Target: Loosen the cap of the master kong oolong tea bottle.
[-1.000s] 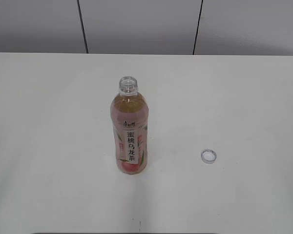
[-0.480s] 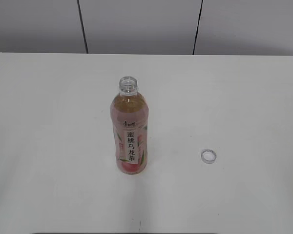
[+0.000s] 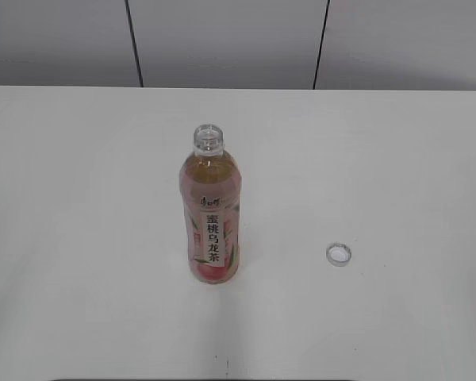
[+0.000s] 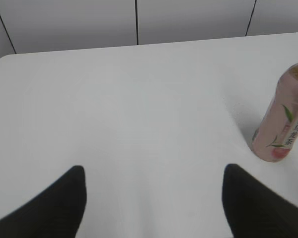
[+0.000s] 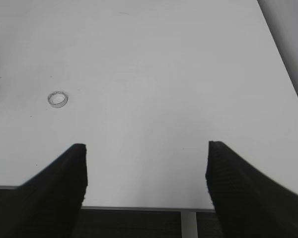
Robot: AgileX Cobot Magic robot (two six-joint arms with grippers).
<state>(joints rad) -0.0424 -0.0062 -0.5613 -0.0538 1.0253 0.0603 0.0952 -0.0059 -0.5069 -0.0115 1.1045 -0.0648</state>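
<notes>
Grey panelled wall [image 3: 222, 40] at the back, white bench [image 3: 79, 198] in front.

Far left: left gripper [image 4: 154, 171], out of the exterior view, hanging over bare bench with jaws spread wide and nothing between them.

Right of that gripper and well apart from it: master kong oolong tea bottle [image 3: 211, 214], seen again at the right edge of the left wrist view [image 4: 283, 124]. Upright near mid-bench, nearly full of pale amber tea, pink-and-white label facing the camera. Neck [image 3: 209, 139] bare and open, no closure on it.

Further right, well apart from the bottle: cap [image 3: 339, 254], lying flat on the bench, hollow side apparently up, showing as a small ring in the right wrist view [image 5: 57, 98]. Loosening therefore judged already done, and more.

Far right: right gripper [image 5: 145, 146], also outside the exterior view, jaws wide apart and holding nothing, cap ahead and to the left.

On handling: likely bottom-heavy and steady with that much liquid, but thin-walled and slick at the label; squeezing hard with the neck open would probably push tea out. Best gripped at the labelled waist, gently. Cap light, stiff and low; best pinched across its rim.
</notes>
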